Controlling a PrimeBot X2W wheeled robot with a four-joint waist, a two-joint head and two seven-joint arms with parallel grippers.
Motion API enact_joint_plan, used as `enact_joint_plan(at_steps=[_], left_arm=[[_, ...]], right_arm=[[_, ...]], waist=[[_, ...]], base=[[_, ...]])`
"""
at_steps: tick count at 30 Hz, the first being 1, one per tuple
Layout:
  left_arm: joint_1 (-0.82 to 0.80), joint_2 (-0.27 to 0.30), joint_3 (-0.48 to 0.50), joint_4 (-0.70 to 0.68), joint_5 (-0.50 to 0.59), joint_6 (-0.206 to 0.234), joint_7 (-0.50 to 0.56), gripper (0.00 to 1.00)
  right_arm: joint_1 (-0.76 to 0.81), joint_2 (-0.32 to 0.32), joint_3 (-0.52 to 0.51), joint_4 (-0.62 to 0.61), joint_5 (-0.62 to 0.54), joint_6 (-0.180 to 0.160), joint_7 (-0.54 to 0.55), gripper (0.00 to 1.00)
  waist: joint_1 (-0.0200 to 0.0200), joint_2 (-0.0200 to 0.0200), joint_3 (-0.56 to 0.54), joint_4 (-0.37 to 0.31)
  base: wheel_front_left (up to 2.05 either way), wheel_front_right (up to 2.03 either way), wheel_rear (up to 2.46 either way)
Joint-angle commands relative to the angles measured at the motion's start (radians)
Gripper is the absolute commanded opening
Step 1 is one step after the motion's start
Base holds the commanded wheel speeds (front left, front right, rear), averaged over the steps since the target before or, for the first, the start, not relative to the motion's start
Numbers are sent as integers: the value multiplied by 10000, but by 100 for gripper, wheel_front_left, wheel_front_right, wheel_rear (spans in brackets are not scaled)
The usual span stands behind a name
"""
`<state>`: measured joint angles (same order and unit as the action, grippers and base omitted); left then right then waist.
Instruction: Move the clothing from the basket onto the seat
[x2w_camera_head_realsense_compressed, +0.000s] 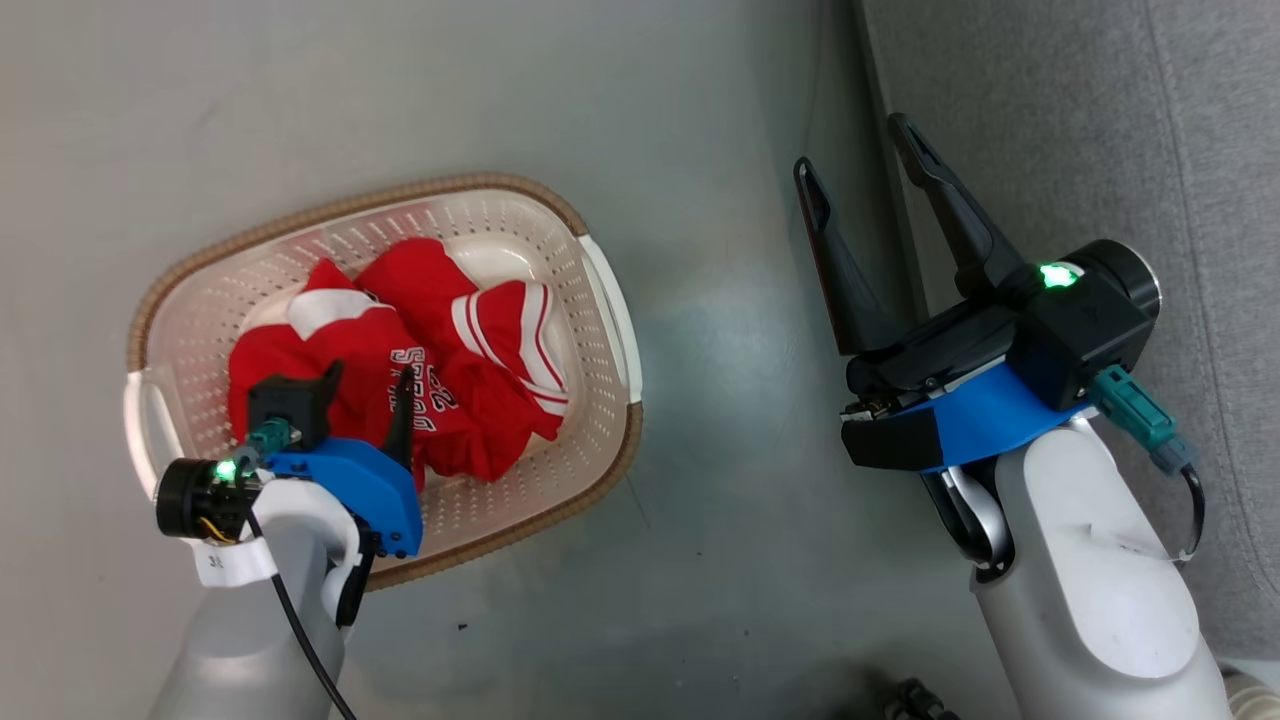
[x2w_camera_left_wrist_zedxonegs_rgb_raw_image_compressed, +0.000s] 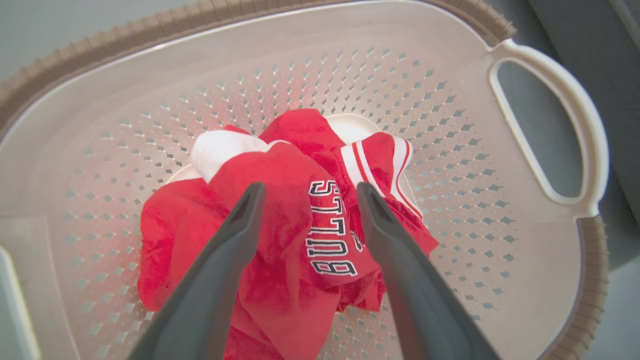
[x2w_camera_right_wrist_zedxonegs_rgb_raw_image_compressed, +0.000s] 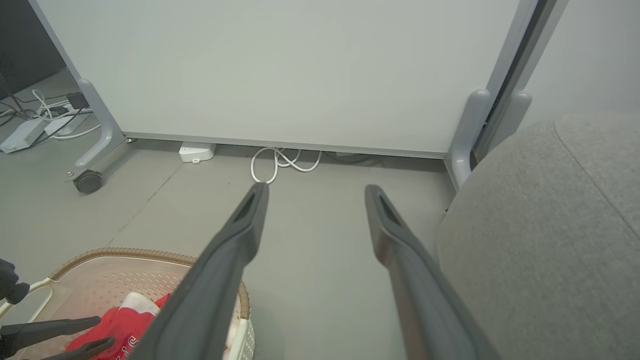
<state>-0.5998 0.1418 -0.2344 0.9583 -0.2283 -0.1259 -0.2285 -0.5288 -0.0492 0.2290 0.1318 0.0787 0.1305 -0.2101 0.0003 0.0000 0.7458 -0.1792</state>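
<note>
Left gripper (x2w_camera_head_realsense_compressed: 370, 375) (x2w_camera_left_wrist_zedxonegs_rgb_raw_image_compressed: 310, 189): shown poised over the basket, its two dark fingers spread apart with nothing clamped between them. Whether the tips touch the cloth cannot be told. A white tag (x2w_camera_head_realsense_compressed: 225, 565) is wrapped around the wrist; its print is too small to be read.

Clothing (x2w_camera_head_realsense_compressed: 470, 400) (x2w_camera_left_wrist_zedxonegs_rgb_raw_image_compressed: 280, 170): a crumpled red heap with white trim and striped hems, lying on the bottom of the basket. In the left wrist view the word "BULLS" is read in black, white-edged letters, turned sideways between the fingers. Part of a numeral is seen beside it but cannot be made out.

Basket (x2w_camera_head_realsense_compressed: 450, 185) (x2w_camera_left_wrist_zedxonegs_rgb_raw_image_compressed: 350, 65): cream, perforated and brown-rimmed, with a white handle (x2w_camera_head_realsense_compressed: 610, 300) (x2w_camera_left_wrist_zedxonegs_rgb_raw_image_compressed: 550, 75) at the end. It is set on the grey floor (x2w_camera_head_realsense_compressed: 300, 100).

Right gripper (x2w_camera_head_realsense_compressed: 853, 150) (x2w_camera_right_wrist_zedxonegs_rgb_raw_image_compressed: 316, 190): held well apart from the basket, above the floor just beside the seat, with its fingers spread wide and empty.

Seat (x2w_camera_head_realsense_compressed: 1100, 120) (x2w_camera_right_wrist_zedxonegs_rgb_raw_image_compressed: 525, 225): grey upholstered fabric with a seam, carrying no garment.

Beyond, in the right wrist view, a pale panel (x2w_camera_right_wrist_zedxonegs_rgb_raw_image_compressed: 275, 75) on castors is seen, with a looped white cable (x2w_camera_right_wrist_zedxonegs_rgb_raw_image_compressed: 280, 160) at its foot.
</note>
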Motion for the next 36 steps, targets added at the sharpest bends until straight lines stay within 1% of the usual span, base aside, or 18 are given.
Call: enact_joint_plan(at_steps=[1, 11, 15, 19, 20, 21, 22, 36], left_arm=[[-312, 85, 12, 214, -103, -61, 42, 100], [-1083, 97, 116, 1915, -536, 20, 688, 100], [-1284, 22, 218, 2350, -731, 121, 802, 100], [-1515, -24, 261, 2614, -877, 112, 916, 100], [-1558, -30, 251, 2663, -881, 106, 941, 93], [-1611, -31, 221, 2710, -877, 102, 967, 52], [-1668, -37, 186, 2749, -870, 99, 987, 0], [-1936, -22, -90, 3008, -1046, -1, 842, 0]], right_arm=[[-176, -24, 24, 12, 40, 3, -86, 100], [-431, -24, 114, -35, 258, 5, -327, 100], [-451, -24, 121, -11, 325, 5, -387, 100], [-422, -24, 137, 58, 400, 5, -430, 100], [-423, -24, 134, 66, 417, 5, -446, 100], [-426, -24, 132, 72, 425, 5, -460, 100], [-430, -24, 134, 85, 438, 5, -471, 100], [-552, -24, 184, 296, 497, 5, -530, 100]], waist=[[-3, 0, 393, -138], [-3, 0, 1167, -243], [-3, 0, 1384, -296], [-3, 0, 1516, -346], [-3, 0, 1542, -357], [-3, 0, 1565, -369], [-3, 0, 1581, -379], [-3, 0, 1462, -382]], base=[[0, 0, 0], [0, 0, 0], [0, 0, 0], [0, 0, 0], [0, 0, 0], [0, 0, 0], [0, 0, 0], [0, 0, 0]])
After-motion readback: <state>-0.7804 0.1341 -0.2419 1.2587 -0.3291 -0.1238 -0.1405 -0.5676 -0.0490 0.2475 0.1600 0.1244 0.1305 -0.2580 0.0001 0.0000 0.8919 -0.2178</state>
